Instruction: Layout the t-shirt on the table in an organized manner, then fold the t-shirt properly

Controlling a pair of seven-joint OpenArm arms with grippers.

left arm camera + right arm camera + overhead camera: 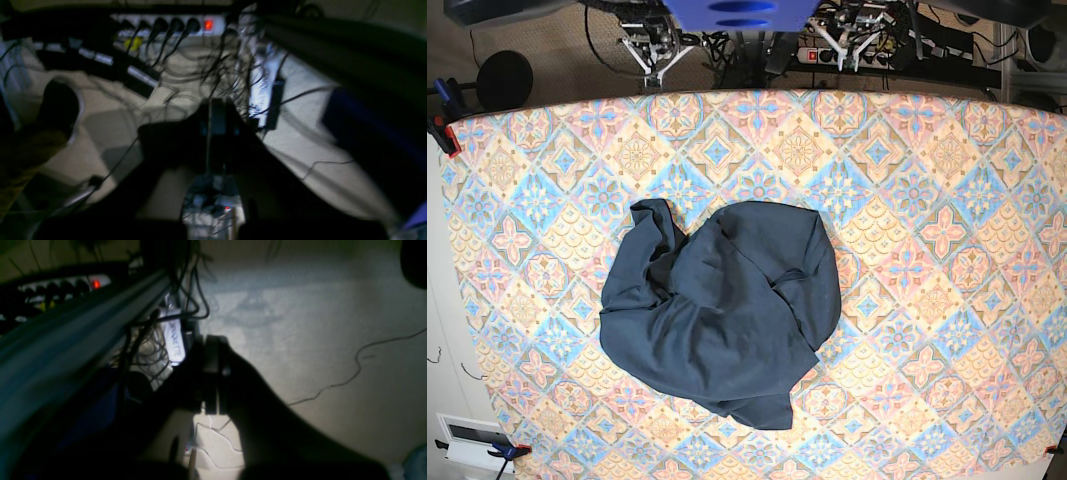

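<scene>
Where t-shirt (722,315) bunches on table (947,300), sleeves, neck label hidden

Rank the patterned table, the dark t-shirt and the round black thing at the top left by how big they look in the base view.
1. table
2. t-shirt
3. round black thing, which lies beyond the table, so its look may mislead.

Wrist views dim, blurred, heavily shadowed; base view bright, evenly lit, sharp.
</scene>
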